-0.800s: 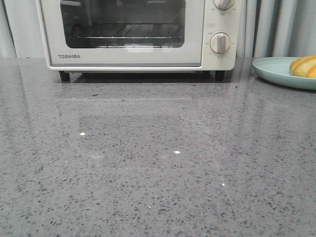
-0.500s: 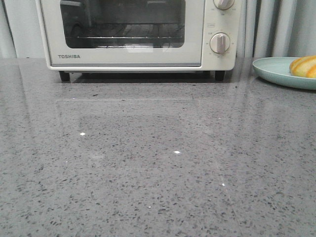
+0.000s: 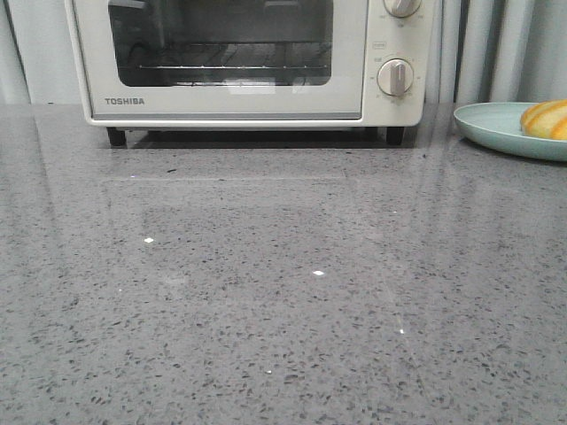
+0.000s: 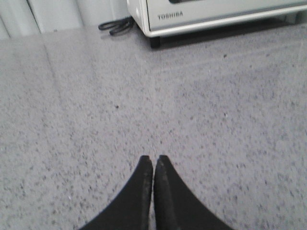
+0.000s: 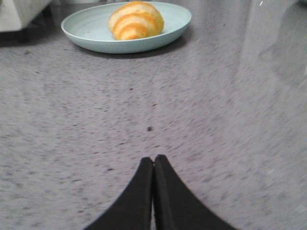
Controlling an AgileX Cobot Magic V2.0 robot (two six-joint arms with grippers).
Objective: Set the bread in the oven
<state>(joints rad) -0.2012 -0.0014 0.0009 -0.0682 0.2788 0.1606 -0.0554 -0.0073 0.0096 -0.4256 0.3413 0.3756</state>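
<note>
The cream-white TOSHIBA oven [image 3: 248, 62] stands at the back of the grey counter with its glass door shut; its lower left corner shows in the left wrist view [image 4: 211, 17]. The golden-orange striped bread [image 5: 135, 20] lies on a pale green plate [image 5: 86, 28] to the oven's right; it also shows at the front view's right edge [image 3: 547, 119]. My left gripper [image 4: 153, 158] is shut and empty over bare counter, well short of the oven. My right gripper [image 5: 153, 158] is shut and empty, well short of the plate. Neither gripper shows in the front view.
A black cable [image 4: 115, 26] lies coiled behind the oven's left side. Pale curtains hang behind the counter [image 3: 505, 44]. The speckled grey counter [image 3: 283, 283] stretches wide in front of the oven.
</note>
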